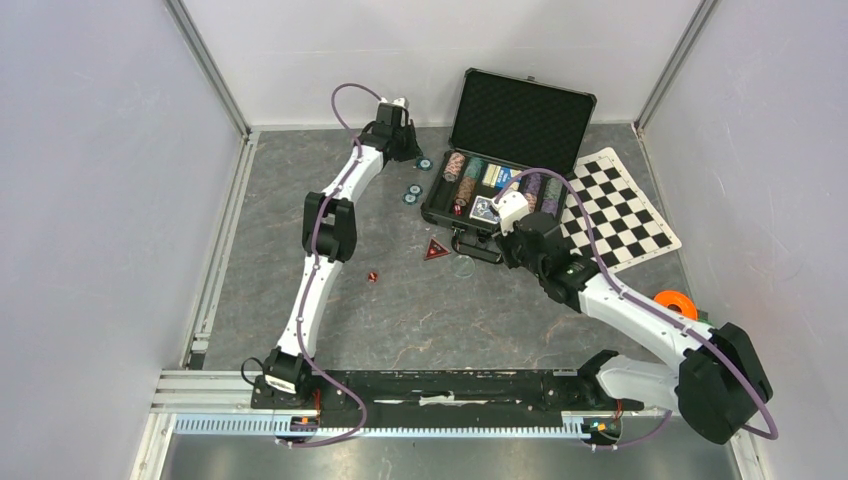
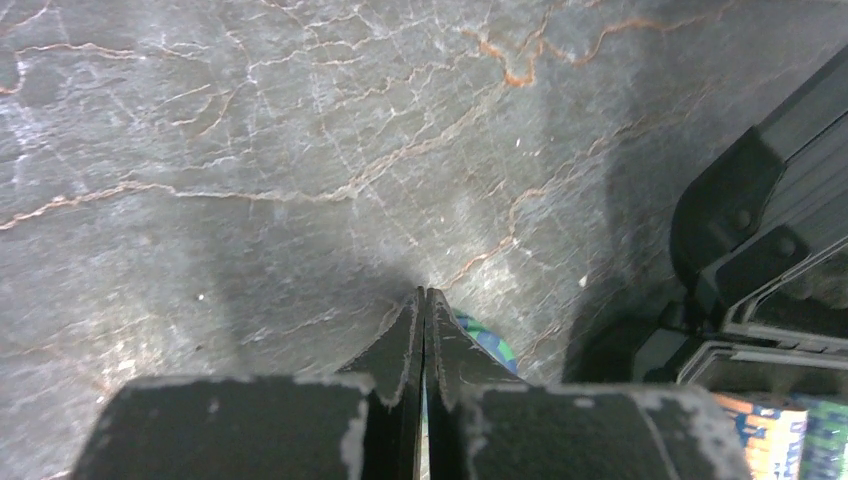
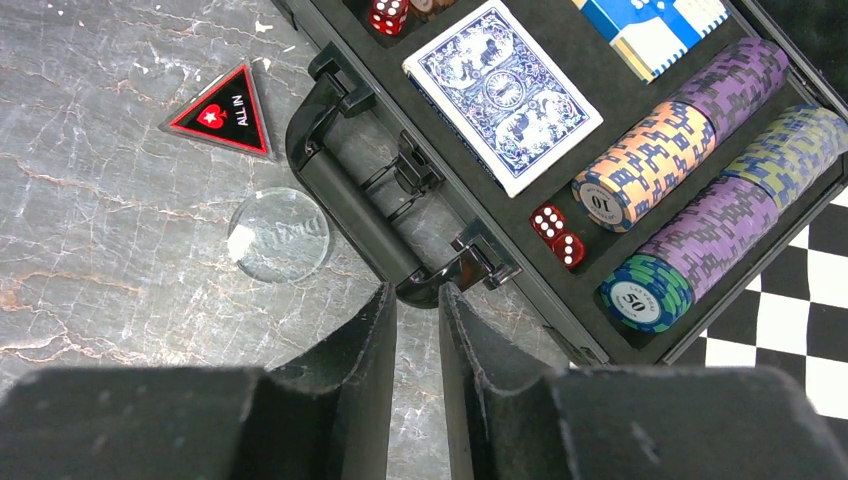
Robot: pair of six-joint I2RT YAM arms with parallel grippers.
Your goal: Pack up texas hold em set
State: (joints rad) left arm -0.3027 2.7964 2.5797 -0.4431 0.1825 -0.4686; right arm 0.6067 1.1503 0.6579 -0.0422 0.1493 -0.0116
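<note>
Left end effector pressed together, with a chip edge peeking just right of its tip. Right end effector narrowly spread, pinching nothing; case handle just ahead.

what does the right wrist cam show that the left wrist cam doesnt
Only right wrist: red triangular all-in marker, clear round disc, blue patterned card deck, small red dice, striped chip stacks, black-and-white checkered mat, and the right gripper, slightly open and empty. Only left wrist: the left gripper, shut, with a green-blue striped chip edge peeking beside it. Both: the black hard case and grey marbled tabletop.
</note>
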